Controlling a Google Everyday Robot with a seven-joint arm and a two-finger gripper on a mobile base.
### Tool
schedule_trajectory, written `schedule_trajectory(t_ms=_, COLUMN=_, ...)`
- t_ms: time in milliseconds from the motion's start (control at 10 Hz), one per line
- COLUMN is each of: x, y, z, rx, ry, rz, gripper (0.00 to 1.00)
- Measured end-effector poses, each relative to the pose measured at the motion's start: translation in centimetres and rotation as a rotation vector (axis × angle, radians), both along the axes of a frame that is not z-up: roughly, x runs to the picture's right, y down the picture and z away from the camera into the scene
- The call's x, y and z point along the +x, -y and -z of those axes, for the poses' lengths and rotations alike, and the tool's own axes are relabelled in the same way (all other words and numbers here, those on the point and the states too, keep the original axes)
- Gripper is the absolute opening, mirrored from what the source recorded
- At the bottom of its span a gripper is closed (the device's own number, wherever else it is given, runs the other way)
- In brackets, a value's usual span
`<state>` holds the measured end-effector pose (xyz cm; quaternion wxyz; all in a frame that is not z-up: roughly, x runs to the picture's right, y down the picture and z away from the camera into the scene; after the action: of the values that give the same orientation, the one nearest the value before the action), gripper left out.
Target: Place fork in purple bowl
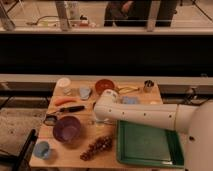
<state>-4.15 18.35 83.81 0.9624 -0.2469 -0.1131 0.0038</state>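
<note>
My arm [145, 117] reaches in from the right, lying nearly level over the wooden table [65, 161]. It crosses above the top edge of the green tray [150, 146]. Its white forearm ends in a rounded wrist over the middle of the table. My gripper [101, 119] hangs below that wrist and points down at the tabletop, just right of the purple bowl [67, 128] and apart from it. I cannot tell whether it is spread or pressed together, or whether it pinches anything.

I cannot pick out the fork; my wrist covers the spot just right of the black-handled knife [72, 108]. The purple bowl sits at the front left, nothing showing inside it. An orange-brown bowl [105, 86] stands behind my wrist. A bunch of dark grapes [97, 146] lies in front, and a light-blue cup [42, 149] sits at the front left corner.
</note>
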Motion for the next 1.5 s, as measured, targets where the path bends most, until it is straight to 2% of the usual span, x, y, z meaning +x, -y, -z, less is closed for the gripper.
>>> schedule_trajectory(t_ms=600, x=1.8, y=-0.4, z=-2.1, rx=-0.016, ry=-0.040, rz=-0.010, gripper=0.80)
schedule_trajectory(t_ms=800, x=1.1, y=-0.3, z=-2.7, rx=-0.053, ry=-0.043, rz=0.011, gripper=0.80)
schedule_trajectory(t_ms=900, x=0.7, y=-0.4, z=-2.8, rx=-0.074, ry=-0.041, rz=0.016, gripper=0.80)
schedule_trajectory(t_ms=1200, x=0.7, y=-0.2, z=-2.8, rx=-0.102, ry=-0.050, rz=0.031, gripper=0.80)
schedule_trajectory(t_ms=1500, x=0.8, y=0.1, z=-2.4, rx=-0.106, ry=-0.055, rz=0.032, gripper=0.78)
